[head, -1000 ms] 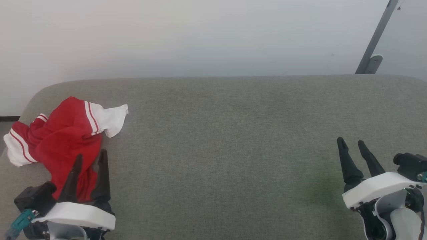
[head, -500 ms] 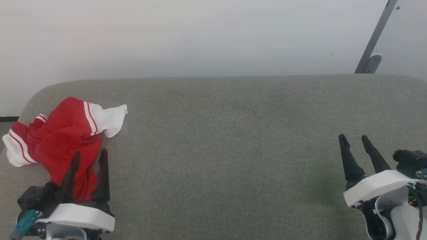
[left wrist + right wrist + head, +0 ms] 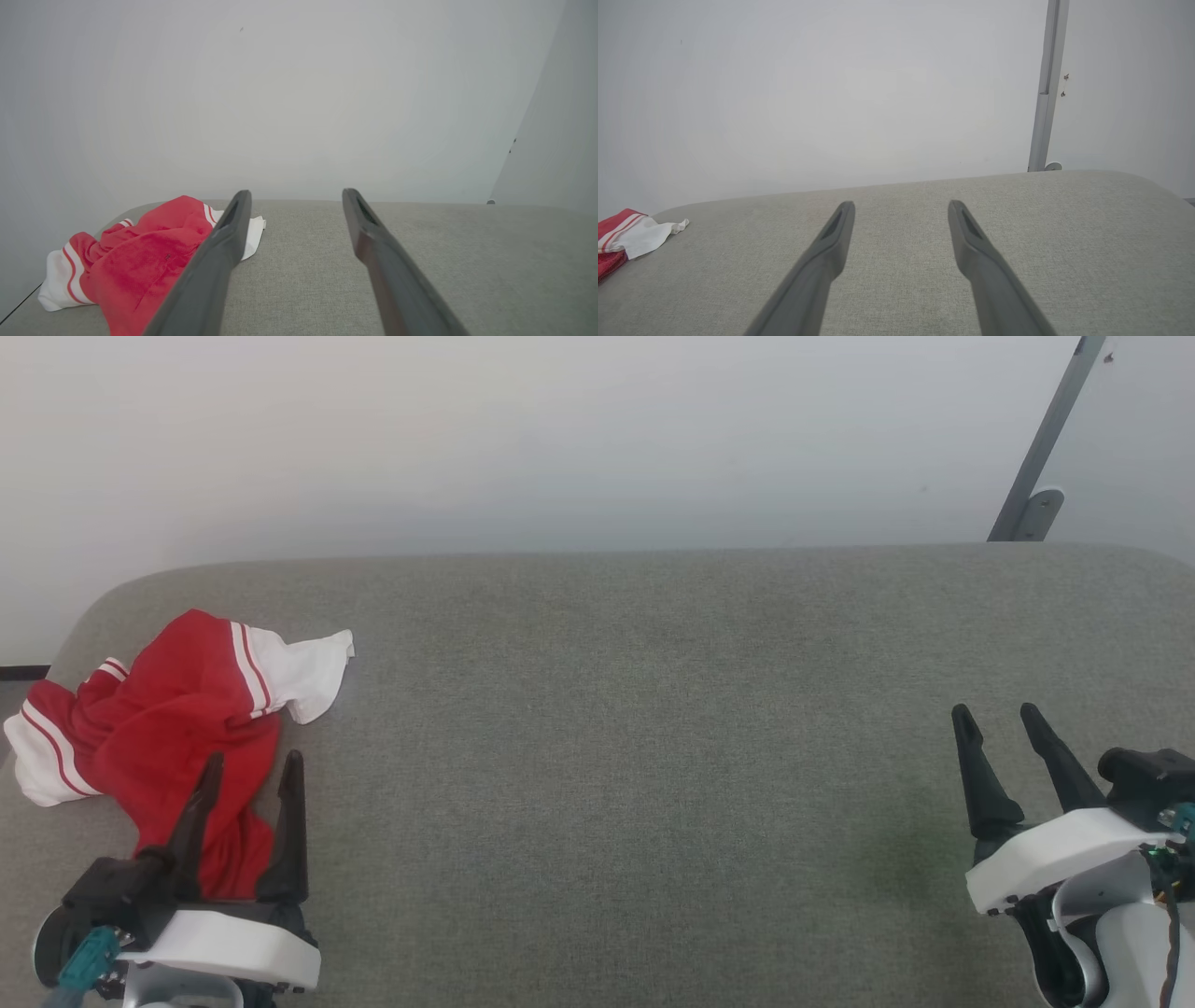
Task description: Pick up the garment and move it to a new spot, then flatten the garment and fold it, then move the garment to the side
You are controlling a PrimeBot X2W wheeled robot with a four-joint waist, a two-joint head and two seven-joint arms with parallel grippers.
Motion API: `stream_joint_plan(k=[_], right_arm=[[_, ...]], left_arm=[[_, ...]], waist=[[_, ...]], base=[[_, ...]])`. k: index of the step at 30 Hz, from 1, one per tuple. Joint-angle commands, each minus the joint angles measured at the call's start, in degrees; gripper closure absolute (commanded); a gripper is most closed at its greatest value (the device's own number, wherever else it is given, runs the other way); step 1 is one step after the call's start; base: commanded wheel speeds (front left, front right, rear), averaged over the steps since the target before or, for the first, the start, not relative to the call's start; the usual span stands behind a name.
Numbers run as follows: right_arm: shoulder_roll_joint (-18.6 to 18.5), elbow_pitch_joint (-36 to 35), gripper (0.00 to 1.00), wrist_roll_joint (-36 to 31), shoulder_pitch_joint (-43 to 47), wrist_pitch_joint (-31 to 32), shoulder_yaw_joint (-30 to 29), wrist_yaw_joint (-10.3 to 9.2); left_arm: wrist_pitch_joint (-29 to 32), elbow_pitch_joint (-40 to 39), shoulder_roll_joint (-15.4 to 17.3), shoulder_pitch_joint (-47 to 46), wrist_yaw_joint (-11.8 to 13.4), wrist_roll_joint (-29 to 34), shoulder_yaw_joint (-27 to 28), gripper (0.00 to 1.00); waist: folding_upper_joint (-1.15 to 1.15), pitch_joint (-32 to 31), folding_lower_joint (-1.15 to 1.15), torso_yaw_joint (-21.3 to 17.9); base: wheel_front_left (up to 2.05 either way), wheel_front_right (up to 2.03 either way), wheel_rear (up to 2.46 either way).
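Observation:
The garment point(image 3: 168, 728), red with white striped sleeves, lies crumpled at the far left of the grey cushioned surface point(image 3: 635, 756). It also shows in the left wrist view point(image 3: 140, 261) and at the left edge of the right wrist view point(image 3: 626, 235). My left gripper point(image 3: 254, 767) hovers over the garment's near edge, open, with nothing between its fingers point(image 3: 224, 242). My right gripper point(image 3: 997, 717) stands open at the far right over bare cushion, empty point(image 3: 901, 210).
A white wall rises behind the cushion. A grey metal post point(image 3: 1046, 439) with a foot bracket stands at the back right. The cushion's rounded left edge lies just beyond the garment.
Both grippers have shifted slightly: the left one rose a little, the right one edged forward. The garment lies as before, and both grippers stay open.

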Motion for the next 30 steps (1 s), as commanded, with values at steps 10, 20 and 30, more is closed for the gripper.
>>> stream_joint_plan(k=[10,20,30], right_arm=[[-0.33,-0.32,0.00,-2.28,-0.18,-0.82,-0.02,0.00],[-0.29,-0.73,0.00,-2.54,0.45,-0.80,-0.37,0.00],[-0.69,-0.98,0.00,-1.39,1.03,-0.14,1.55,0.00]], left_arm=[[-0.82,0.02,-0.17,0.73,-0.58,2.65,0.55,0.00],[-0.82,0.73,-1.06,0.11,-1.07,1.44,1.02,0.00],[-0.67,5.24,0.00,-1.38,-0.83,-0.73,2.87,0.00]], waist=[[0.00,-0.14,0.00,-0.05],[0.00,-0.18,0.00,0.36],[0.00,-1.74,0.00,5.74]], base=[[0.00,0.00,0.00],[0.00,0.00,0.00],[0.00,0.00,0.00]])
